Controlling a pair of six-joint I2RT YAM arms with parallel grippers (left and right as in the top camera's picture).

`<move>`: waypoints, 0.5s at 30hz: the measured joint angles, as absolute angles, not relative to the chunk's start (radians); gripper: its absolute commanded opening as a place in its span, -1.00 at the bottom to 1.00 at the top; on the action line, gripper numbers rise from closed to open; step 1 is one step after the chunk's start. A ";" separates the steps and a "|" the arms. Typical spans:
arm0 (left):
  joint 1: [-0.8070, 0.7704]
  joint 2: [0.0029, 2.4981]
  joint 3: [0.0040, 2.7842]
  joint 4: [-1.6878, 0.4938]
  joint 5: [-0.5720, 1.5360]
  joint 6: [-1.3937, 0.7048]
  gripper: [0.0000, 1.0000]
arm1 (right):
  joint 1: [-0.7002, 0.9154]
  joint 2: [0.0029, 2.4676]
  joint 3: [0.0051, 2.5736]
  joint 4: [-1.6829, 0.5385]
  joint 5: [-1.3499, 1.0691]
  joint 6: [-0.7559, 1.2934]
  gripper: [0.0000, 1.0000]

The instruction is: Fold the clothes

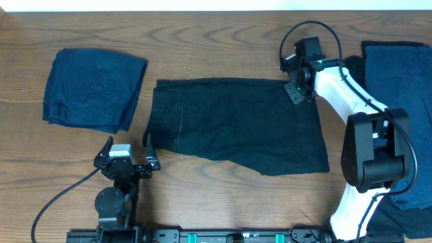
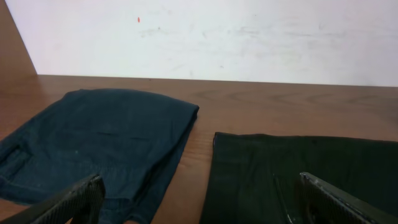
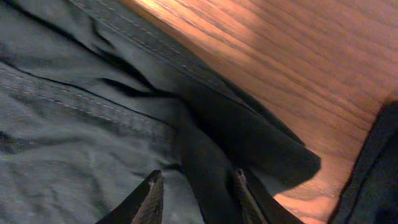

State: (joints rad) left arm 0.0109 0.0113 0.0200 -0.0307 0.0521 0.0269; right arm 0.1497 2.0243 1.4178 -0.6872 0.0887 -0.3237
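A black garment (image 1: pixel 236 125) lies spread flat in the middle of the table. A folded navy garment (image 1: pixel 91 88) lies at the left, and it also shows in the left wrist view (image 2: pixel 99 146). More navy clothes (image 1: pixel 398 101) lie at the right edge. My right gripper (image 1: pixel 297 88) is down on the black garment's far right corner. Its fingers (image 3: pixel 196 186) are partly apart and straddle a raised fold of the black fabric (image 3: pixel 205 134). My left gripper (image 1: pixel 128 158) is open and empty, near the front, just off the black garment's left edge (image 2: pixel 292 174).
The wooden table (image 1: pixel 202 40) shows bare behind the garments. A white wall (image 2: pixel 217 37) rises past its far edge. The right arm's white body (image 1: pixel 358 115) reaches over the table between the black garment and the navy clothes on the right.
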 measured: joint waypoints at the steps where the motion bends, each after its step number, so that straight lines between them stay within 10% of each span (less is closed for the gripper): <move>1: 0.011 0.011 0.020 -0.031 0.052 0.027 0.96 | 0.143 2.024 1.415 -0.688 0.089 -0.326 -0.48; 8: 0.011 0.011 0.020 -0.031 0.052 0.027 0.96 | 0.112 2.024 1.411 -0.680 0.094 -0.328 -0.97; 15: 0.011 0.011 0.020 -0.031 0.052 0.027 0.96 | 0.112 2.024 1.411 -0.678 0.066 -0.324 -0.98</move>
State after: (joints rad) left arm 0.0109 0.0113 0.0200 -0.0307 0.0521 0.0269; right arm 0.1120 2.0243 1.4105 -0.6777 0.0662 -0.3244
